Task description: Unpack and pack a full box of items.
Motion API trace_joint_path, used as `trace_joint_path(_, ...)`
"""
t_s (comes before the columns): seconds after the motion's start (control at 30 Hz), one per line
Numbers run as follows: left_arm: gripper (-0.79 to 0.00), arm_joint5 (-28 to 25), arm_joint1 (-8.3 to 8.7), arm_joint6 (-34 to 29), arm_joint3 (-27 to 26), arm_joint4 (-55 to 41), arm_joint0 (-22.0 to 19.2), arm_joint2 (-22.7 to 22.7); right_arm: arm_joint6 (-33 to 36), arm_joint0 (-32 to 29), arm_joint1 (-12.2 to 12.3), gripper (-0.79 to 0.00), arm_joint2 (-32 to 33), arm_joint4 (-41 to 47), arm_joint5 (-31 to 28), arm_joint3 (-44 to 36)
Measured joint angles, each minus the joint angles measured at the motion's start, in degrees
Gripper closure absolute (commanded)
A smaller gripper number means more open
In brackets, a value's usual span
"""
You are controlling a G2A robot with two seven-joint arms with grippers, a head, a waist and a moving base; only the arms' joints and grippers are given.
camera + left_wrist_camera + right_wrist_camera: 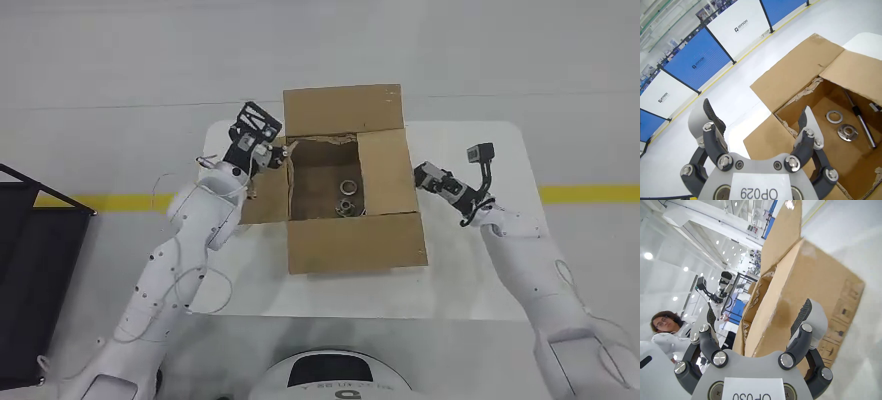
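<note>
Fingers of my left gripper [756, 108] stand spread and hold nothing. They sit over the left rim of the box [350, 185] at its far-left corner, one fingertip above the opening and the other out over the left flap [770, 140]. The box sits open with three flaps folded out and the right one folded in over part of the opening, and the white table [480, 250] lies under it. On the box floor, ahead of and below that gripper, lie a flat ring [834, 117] and, just on its near side, a flanged disc [848, 132], the two close but apart. A slim rod [861, 117] lies beyond them against the box's right wall, its long axis running along that wall from far to near. All three sit toward the right side of the opening. My right gripper [759, 306] is also parted and empty, outside the box at the folded edge of the right flap [387, 170]. That edge runs between its fingers, though I cannot tell whether a pad touches it. I judge the left arm better placed for the parts, since it already looks down into the opening while the right one has the flap in its way.
</note>
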Motion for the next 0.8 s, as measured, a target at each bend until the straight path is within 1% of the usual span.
trace_joint_path(0.07, -0.785, -1.12, -0.51, -1.18, 1.78, 0.62, -2.74, 2.39, 1.45, 0.05, -0.09, -0.785, -0.81, 2.77, 1.51, -1.25)
trace_joint_path(0.17, -0.785, -3.17, -1.89, -3.68, 5.95, -1.69, -7.07, 7.76, 3.22, -1.16, 0.16, -0.785, -2.07, 6.72, 3.34, -5.43)
trace_joint_path(0.23, -0.785, -6.12, -2.65, -5.06, 8.71, -4.46, -9.11, 10.66, 4.58, -1.73, 0.51, -0.785, -2.28, 8.38, 4.68, -6.89)
trace_joint_path(0.27, -0.785, -8.47, -3.07, -6.21, 10.75, -5.84, -10.43, 12.36, 5.22, -1.98, 0.78, -0.785, -2.13, 9.19, 5.33, -7.12)
trace_joint_path(0.37, -0.785, -11.99, -4.00, -9.60, 15.64, -6.93, -13.06, 15.80, 5.78, -2.44, 1.39, -0.785, -1.49, 10.22, 5.90, -6.30)
trace_joint_path(0.47, -0.785, -12.11, -4.73, -11.65, 19.49, -5.15, -14.69, 18.34, 6.15, -2.54, 1.74, -0.785, -1.23, 10.80, 6.26, -5.04)
trace_joint_path(0.57, -0.785, -11.66, -5.43, -11.69, 22.64, -3.40, -15.50, 20.58, 6.84, -2.09, 1.85, -0.785, -1.52, 11.09, 6.96, -3.48)
trace_joint_path(0.67, -0.785, -11.06, -6.26, -9.79, 24.86, -3.82, -16.01, 22.34, 7.93, -1.36, 1.76, -0.785, -2.13, 11.47, 8.05, -1.43)
trace_joint_path(0.8, -0.785, -9.39, -7.82, -4.67, 28.61, -5.27, -17.03, 24.90, 9.81, 0.46, 1.20, -0.785, -3.69, 11.67, 9.93, 2.08)
